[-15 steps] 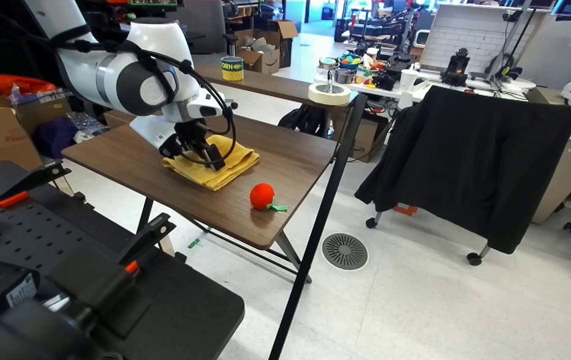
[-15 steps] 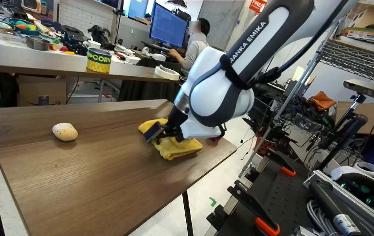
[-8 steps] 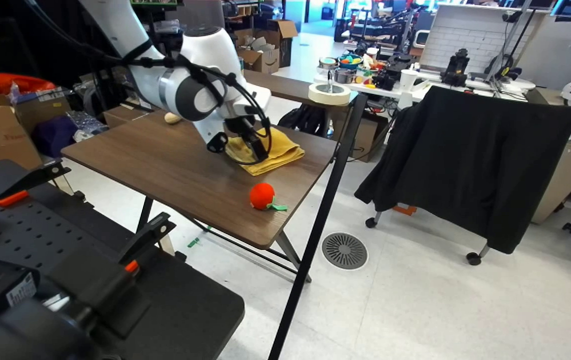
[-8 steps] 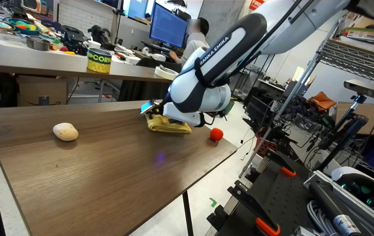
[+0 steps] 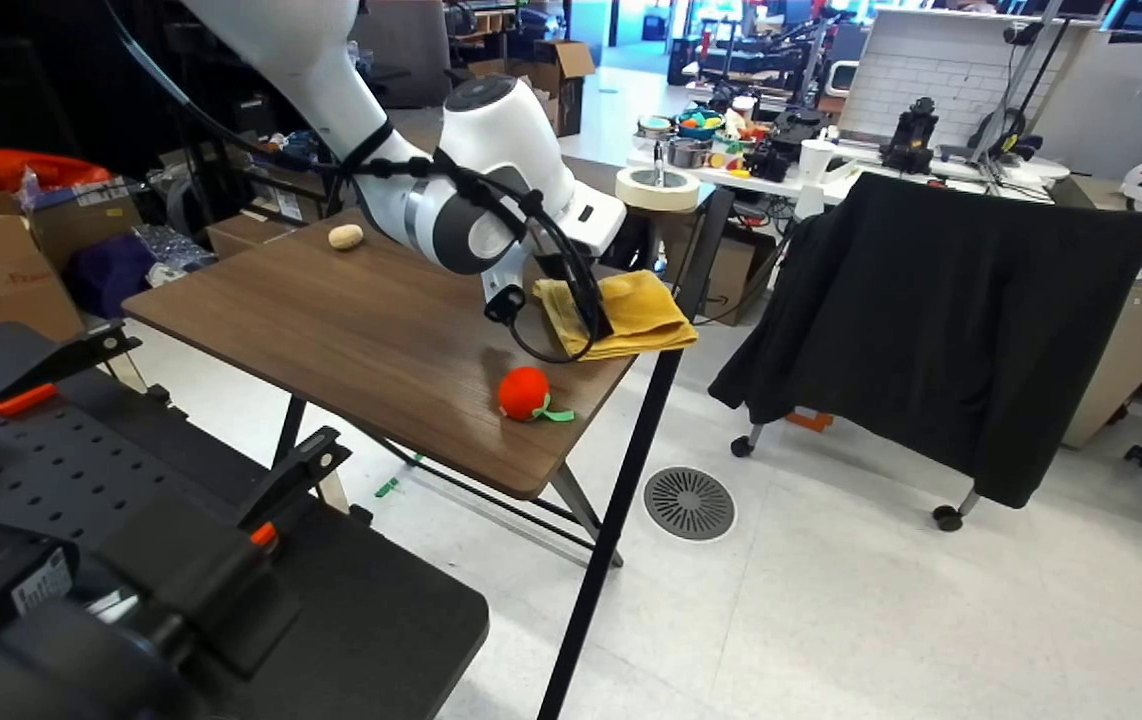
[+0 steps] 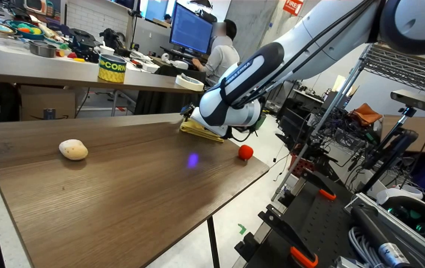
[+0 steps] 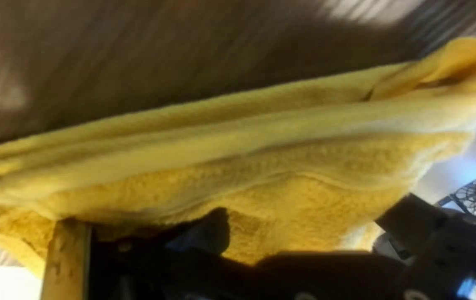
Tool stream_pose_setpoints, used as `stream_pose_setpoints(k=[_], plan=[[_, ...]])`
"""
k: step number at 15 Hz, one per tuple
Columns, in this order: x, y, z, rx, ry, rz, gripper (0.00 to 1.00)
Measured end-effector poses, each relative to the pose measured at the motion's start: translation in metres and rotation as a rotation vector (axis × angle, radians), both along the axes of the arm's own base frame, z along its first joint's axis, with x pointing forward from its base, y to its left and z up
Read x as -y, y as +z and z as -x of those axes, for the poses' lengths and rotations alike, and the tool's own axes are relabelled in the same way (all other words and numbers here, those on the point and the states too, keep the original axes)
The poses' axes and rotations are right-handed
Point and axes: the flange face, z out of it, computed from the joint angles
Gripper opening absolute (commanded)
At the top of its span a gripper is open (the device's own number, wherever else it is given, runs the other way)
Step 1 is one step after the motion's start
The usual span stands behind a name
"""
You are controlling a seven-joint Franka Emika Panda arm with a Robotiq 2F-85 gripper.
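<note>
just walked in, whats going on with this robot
A robot arm has its open hand against a folded yellow cloth on the brown table; in an exterior view one corner of the cloth shows past the table's edge. A red ball and a pale potato-like lump lie on the same table, apart from the hand.

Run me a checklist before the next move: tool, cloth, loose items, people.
1. Tool open: ok, jaws wide apart at the yellow cloth.
2. Cloth within table edge: not ok, a corner shows past it.
3. Cloth flat against table: cannot tell.
4. Red ball clear: ok, apart from cloth and tool.
5. Potato-like item clear: ok, well away.
6. Person clear: ok, beyond table at a monitor.
</note>
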Motion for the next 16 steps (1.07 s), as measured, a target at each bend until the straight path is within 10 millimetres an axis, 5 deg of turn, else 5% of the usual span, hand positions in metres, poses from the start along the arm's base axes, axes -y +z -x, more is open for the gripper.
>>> stream_pose_setpoints(k=[3, 8, 10, 13, 16], plan=[[-0.053, -0.001, -0.013, 0.069, 0.059, -0.001, 1.00], [-0.197, 0.000, -0.011, 0.118, 0.272, -0.056, 1.00], [-0.236, 0.001, -0.007, 0.121, 0.339, -0.088, 1.00], [-0.246, 0.003, -0.007, 0.123, 0.363, -0.128, 1.00], [-0.211, 0.003, -0.009, 0.107, 0.312, -0.124, 1.00]])
